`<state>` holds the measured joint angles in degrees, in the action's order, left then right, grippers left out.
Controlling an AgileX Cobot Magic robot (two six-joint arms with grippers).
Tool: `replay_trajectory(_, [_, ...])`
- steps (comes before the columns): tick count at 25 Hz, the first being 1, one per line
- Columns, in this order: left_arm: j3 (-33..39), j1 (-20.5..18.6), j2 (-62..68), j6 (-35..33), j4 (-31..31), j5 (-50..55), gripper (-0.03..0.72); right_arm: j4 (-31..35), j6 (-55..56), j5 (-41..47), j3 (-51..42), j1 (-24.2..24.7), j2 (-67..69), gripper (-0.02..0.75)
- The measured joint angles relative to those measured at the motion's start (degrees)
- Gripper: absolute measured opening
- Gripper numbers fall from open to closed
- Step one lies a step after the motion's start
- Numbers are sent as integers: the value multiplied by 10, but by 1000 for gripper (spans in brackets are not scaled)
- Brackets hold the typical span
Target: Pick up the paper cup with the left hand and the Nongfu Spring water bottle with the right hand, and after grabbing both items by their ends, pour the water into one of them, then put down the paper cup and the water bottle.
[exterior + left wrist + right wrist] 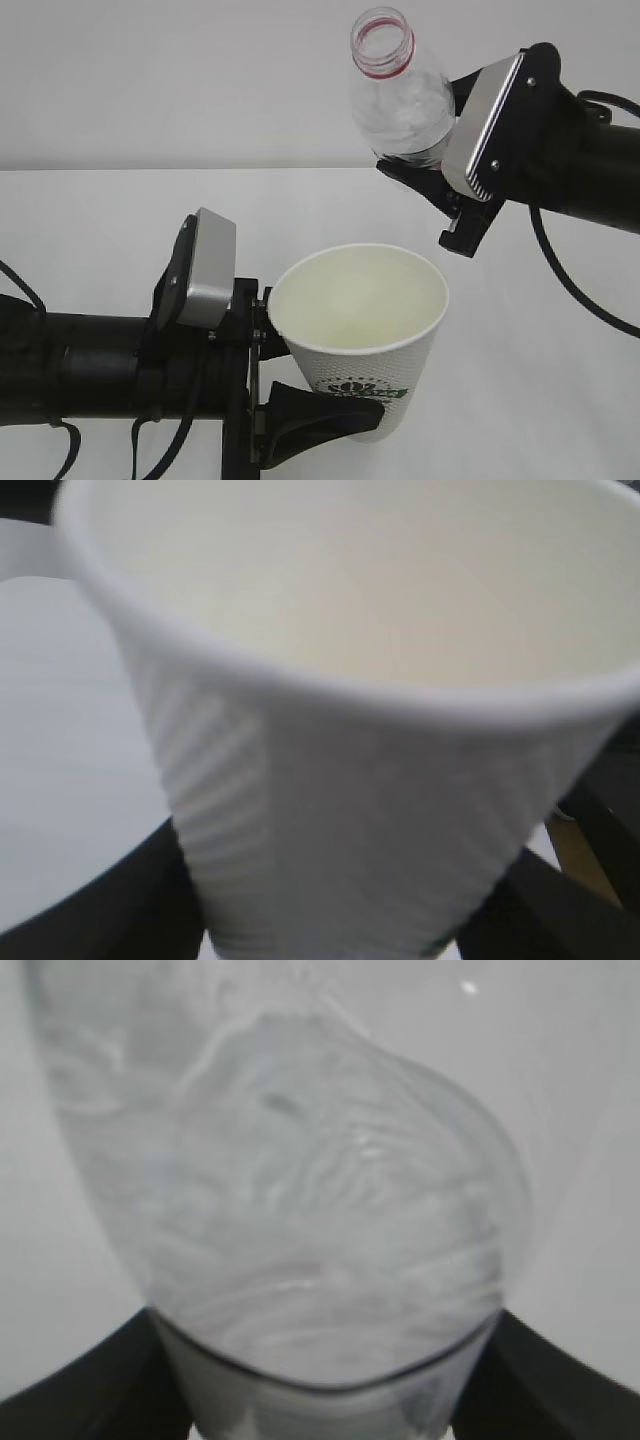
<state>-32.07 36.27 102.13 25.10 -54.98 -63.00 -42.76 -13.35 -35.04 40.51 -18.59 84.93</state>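
The white paper cup (360, 330) with its green logo stands upright above the table, mouth open and cream inside. My left gripper (335, 400) is shut on its lower wall. From the left wrist the cup (380, 780) fills the view, with that gripper (330, 920) clamped round its base. The clear Nongfu Spring water bottle (400, 100), uncapped and red-ringed, is held high to the cup's upper right, mouth tilted up and left. My right gripper (430, 150) is shut on its body. The right wrist view shows the bottle (320, 1210) inside that gripper (320, 1400). No stream of water shows.
The white table (120, 220) spreads under both arms, with a plain white wall (200, 80) behind it. A black cable (570, 290) loops down from the right arm. Nothing else stands on the table surface that shows.
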Motion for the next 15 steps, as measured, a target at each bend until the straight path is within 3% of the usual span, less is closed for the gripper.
replay_trajectory(15, [0,0,0,0,0,-1,484,18,-103,-6,0,0,0,494])
